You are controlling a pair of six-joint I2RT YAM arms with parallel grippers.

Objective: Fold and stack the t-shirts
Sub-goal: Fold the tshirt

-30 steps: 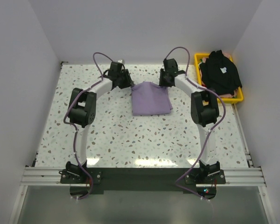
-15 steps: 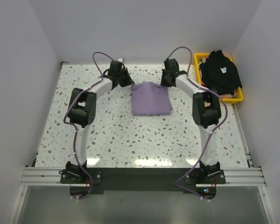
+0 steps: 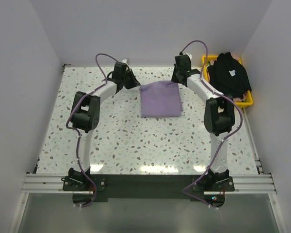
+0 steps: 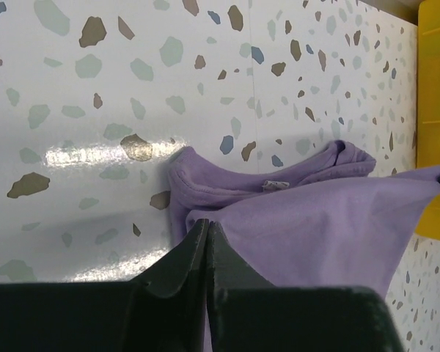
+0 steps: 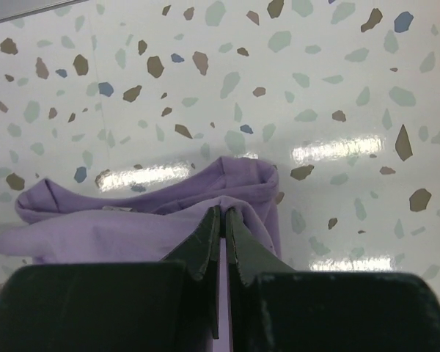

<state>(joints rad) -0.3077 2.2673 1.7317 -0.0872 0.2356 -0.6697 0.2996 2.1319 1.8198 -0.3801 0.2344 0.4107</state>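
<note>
your left arm [image 3: 86, 145] and right arm [image 3: 217, 148] are white links between bulky black joint housings [image 3: 85, 111], each trailing a thin purple cable [image 3: 96, 61]. black base plates [image 3: 80, 182] sit on a silver rail [image 3: 145, 183]. your fingers [image 4: 177, 262] are matte black wedges tapering to tips.

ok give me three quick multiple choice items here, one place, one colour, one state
1. Where is the black t-shirt? A) in the yellow basket B) table centre C) under the left arm
2. The folded t-shirt is: A) white B) lavender C) green
3. The left gripper and right gripper are: A) wide open B) shut on the folded t-shirt C) holding the basket
Key: 1 A, heaped in the basket; 2 B, every view shows lavender cloth; 3 B, wrist views show closed fingers pinching cloth.
</note>
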